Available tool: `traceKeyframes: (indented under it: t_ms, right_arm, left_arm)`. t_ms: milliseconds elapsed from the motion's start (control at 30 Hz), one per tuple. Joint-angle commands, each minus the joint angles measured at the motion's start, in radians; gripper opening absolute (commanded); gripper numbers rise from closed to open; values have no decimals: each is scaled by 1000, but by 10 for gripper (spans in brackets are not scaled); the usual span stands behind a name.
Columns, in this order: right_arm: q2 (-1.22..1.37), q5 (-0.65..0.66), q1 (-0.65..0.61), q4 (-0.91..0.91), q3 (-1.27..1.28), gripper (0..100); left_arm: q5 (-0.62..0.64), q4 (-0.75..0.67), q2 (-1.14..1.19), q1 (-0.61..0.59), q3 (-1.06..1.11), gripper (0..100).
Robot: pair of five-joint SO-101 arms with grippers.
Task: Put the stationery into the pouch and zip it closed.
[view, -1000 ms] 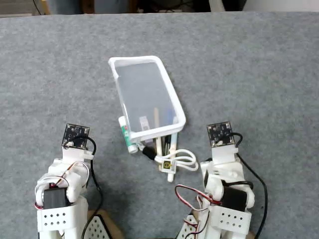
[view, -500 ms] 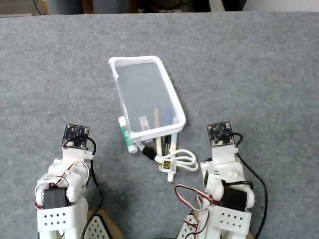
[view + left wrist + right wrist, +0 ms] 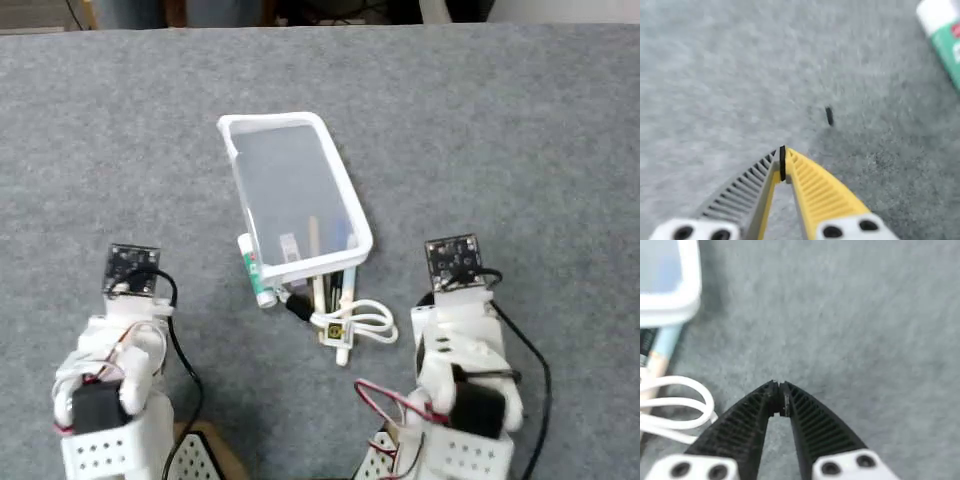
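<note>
A clear pouch [image 3: 295, 200] with a white rim lies at the table's middle, its mouth toward the arms. Pens and other stationery [image 3: 330, 285] lie partly under that end. A green and white tube [image 3: 256, 268] lies at the pouch's left corner, its end seen again as the tube [image 3: 942, 35] in the left wrist view. A coiled white cable [image 3: 355, 325] rests on the pens; the right wrist view shows the cable [image 3: 670, 407] and the pouch rim [image 3: 675, 285]. My left gripper [image 3: 782, 162] is shut over bare felt left of the pouch. My right gripper [image 3: 777, 397] is shut, right of the cable.
Grey felt [image 3: 500, 150] covers the whole table. A small black speck [image 3: 829, 115] lies on the felt just ahead of my left gripper. The far table edge [image 3: 320, 25] runs along the top of the high view.
Both arms have shifted: the left arm's wrist moved left and slightly toward the pouch end, the right arm's wrist moved a little right. The pouch and stationery have not moved.
</note>
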Motion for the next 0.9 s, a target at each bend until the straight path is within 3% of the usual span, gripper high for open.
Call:
traceKeyframes:
  t_ms: [0,233,333,433,533,700,867]
  right_arm:
    - [-5,-6,5,101,-216,13]
    - [332,-40,12,204,-493,14]
    - [549,-95,5,307,-677,15]
    - [750,-58,-26,374,-817,15]
    - [895,72,-103,394,-866,15]
    - [1050,77,-252,367,-865,15]
    - [1179,43,-402,224,-811,29]
  left_arm:
    - [-32,32,5,-59,-162,29]
    - [-54,120,38,-102,-349,29]
    - [-49,143,146,-137,-456,29]
    - [-48,152,321,-191,-555,29]
    - [-48,153,499,-260,-642,29]
    - [-52,264,678,-306,-719,30]
    - [-54,272,701,-311,-674,33]
